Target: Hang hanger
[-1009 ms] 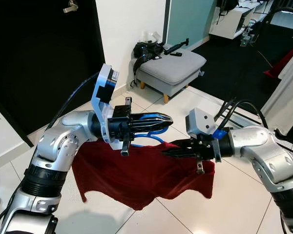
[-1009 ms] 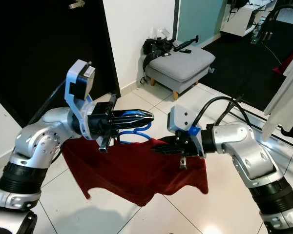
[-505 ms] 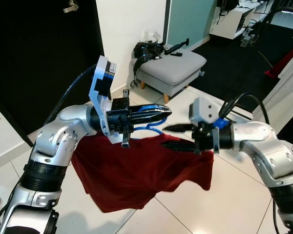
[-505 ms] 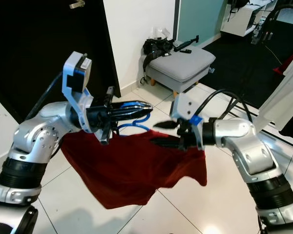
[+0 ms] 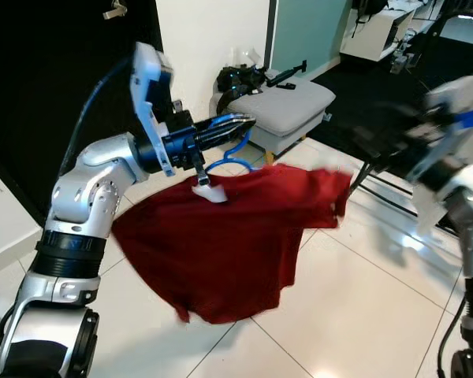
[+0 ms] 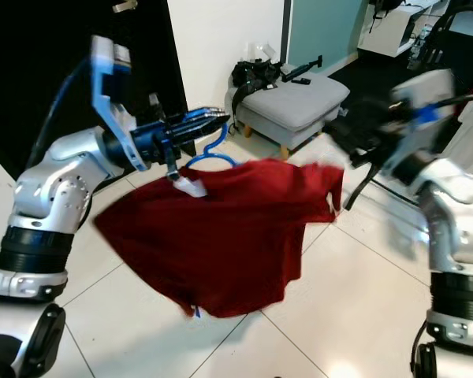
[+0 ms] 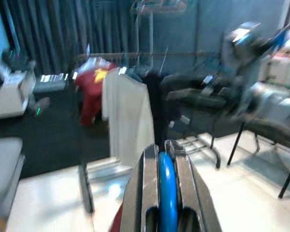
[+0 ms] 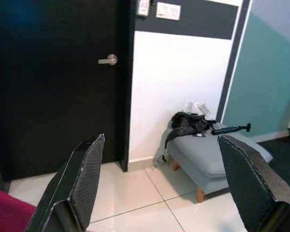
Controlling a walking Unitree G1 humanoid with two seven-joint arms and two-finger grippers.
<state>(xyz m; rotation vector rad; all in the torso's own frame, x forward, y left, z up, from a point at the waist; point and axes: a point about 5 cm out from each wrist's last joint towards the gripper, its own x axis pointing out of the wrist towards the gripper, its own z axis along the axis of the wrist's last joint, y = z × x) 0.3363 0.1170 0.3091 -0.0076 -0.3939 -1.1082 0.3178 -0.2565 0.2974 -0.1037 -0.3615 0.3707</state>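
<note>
The left gripper point(image 5: 235, 124) is raised at about chest height over the tiled floor point(image 5: 355, 315), its two black fingers pressed together on the blue hanger point(image 5: 230, 154); in the left wrist view the blue plastic of the hanger sits squeezed between the two closed fingers point(image 7: 142, 193). A dark red shirt point(image 5: 229, 228) hangs from the hanger, its collar with a white label point(image 5: 208, 191) just below the gripper and its body spread out and tilted, with one sleeve flung toward the robot's right. The shirt's lower edge is near the floor (contact cannot be judged from these views). The right gripper point(image 6: 355, 142) is lifted high on the robot's right, well apart from the shirt, and is heavily blurred in the head views; the right wrist view shows its two fingers point(image 8: 79, 179) spread wide with nothing between them, facing a black door point(image 8: 48, 96) and white wall. Behind the shirt stands a grey footstool point(image 5: 277, 110) with a black bag point(image 5: 236, 81) on it, set against the wall. The left wrist view, also blurred, shows a clothes rack point(image 7: 135, 92) carrying white and red garments.
</note>
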